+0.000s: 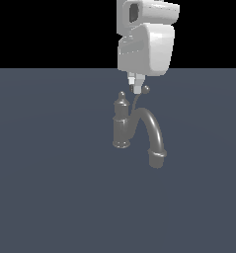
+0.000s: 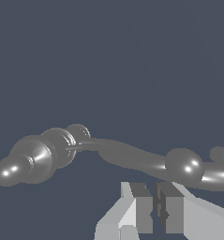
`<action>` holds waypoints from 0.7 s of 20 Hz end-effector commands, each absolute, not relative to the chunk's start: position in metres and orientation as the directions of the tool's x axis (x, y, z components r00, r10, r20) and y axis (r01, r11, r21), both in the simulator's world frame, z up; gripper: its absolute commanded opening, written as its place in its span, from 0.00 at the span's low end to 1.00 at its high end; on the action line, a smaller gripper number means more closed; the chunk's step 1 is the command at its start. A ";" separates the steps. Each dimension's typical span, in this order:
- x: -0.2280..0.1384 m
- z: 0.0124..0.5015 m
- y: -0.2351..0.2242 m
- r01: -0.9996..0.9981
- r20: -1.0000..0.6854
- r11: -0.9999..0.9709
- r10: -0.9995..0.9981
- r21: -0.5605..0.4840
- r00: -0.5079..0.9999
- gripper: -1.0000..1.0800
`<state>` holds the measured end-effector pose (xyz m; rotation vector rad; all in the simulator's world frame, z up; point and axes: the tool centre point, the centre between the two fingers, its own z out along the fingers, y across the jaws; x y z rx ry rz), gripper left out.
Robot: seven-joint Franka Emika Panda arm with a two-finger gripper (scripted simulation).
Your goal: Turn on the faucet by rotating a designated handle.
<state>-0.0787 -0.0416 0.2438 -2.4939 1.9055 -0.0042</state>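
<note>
The grey metal faucet (image 1: 122,126) stands upright on the floor, with a pointed finial cap (image 1: 121,97) and a thick arched spout (image 1: 151,129) that curves down to the exterior view's right. The thin handle (image 1: 137,103) rises from behind the body and ends in a small round knob (image 1: 146,89). My gripper (image 1: 137,89) hangs over the faucet with its tips level with the knob, just to the exterior view's left of it. In the wrist view the fingers (image 2: 138,206) stand almost together with nothing between them, close to the knob (image 2: 183,165). The cap (image 2: 10,171) also shows there.
The faucet stands alone on a flat dark grey-blue floor (image 1: 50,197). The white arm (image 1: 145,44) comes down from above, directly over the faucet.
</note>
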 end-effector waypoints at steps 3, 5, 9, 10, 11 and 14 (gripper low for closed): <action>-0.075 0.242 -0.077 -0.971 0.000 -0.241 -0.971 -0.001 0.241 0.00; -0.072 0.242 -0.088 -0.971 0.000 -0.240 -0.971 -0.001 0.240 0.00; -0.067 0.244 -0.075 -0.964 0.000 -0.267 -0.964 -0.004 0.267 0.00; -0.064 0.244 -0.077 -0.964 0.000 -0.266 -0.964 -0.004 0.266 0.00; -0.061 0.243 -0.079 -0.964 0.000 -0.265 -0.964 -0.004 0.265 0.00; -0.052 0.243 -0.086 -0.965 0.000 -0.262 -0.965 -0.003 0.262 0.00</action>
